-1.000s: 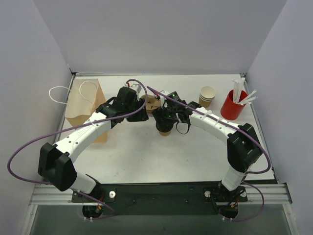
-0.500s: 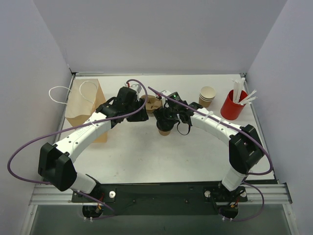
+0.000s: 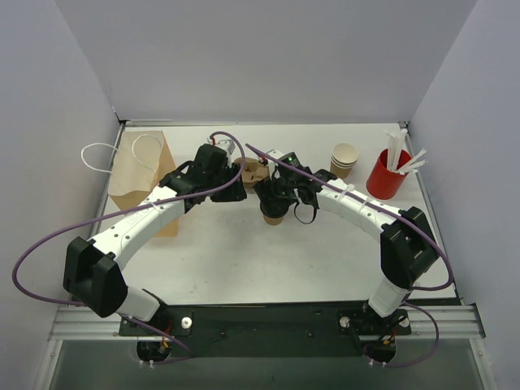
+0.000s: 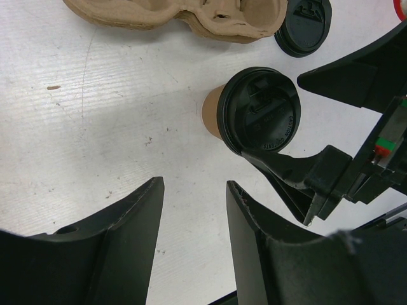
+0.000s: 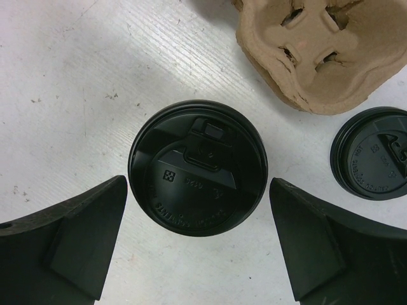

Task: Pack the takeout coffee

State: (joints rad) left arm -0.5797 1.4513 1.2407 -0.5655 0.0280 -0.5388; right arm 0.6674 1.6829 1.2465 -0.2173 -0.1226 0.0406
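Seen from above, two white robot arms reach in from the near edge of a white table [image 3: 244,260] and bend toward each other, wrists almost meeting at the middle.

The left arm [image 3: 146,219] stretches forward and to the right. The right arm [image 3: 366,211] stretches forward and to the left.

A brown moulded-pulp carrier [image 3: 252,172] lies flat between the two wrists, its slots empty. The takeout coffee [image 3: 274,214], a tan paper cup with a black lid, stands upright on the table just on the near side of the carrier, not in it. A loose black lid [image 5: 375,162] lies flat just beside the carrier. Far to the carrier's left stands a brown paper bag [image 3: 142,175] with white handles. To the carrier's right is a short stack of paper cups [image 3: 344,158], and beyond them a red cup [image 3: 387,175] with white straws.

The right gripper [image 5: 198,184] points down at a slant over the coffee, its fingers spread very wide on either side of the lid; whether they graze the rim is unclear.

The left gripper [image 4: 194,190] hovers near the coffee, its fingers partly apart, with only bare table between them.
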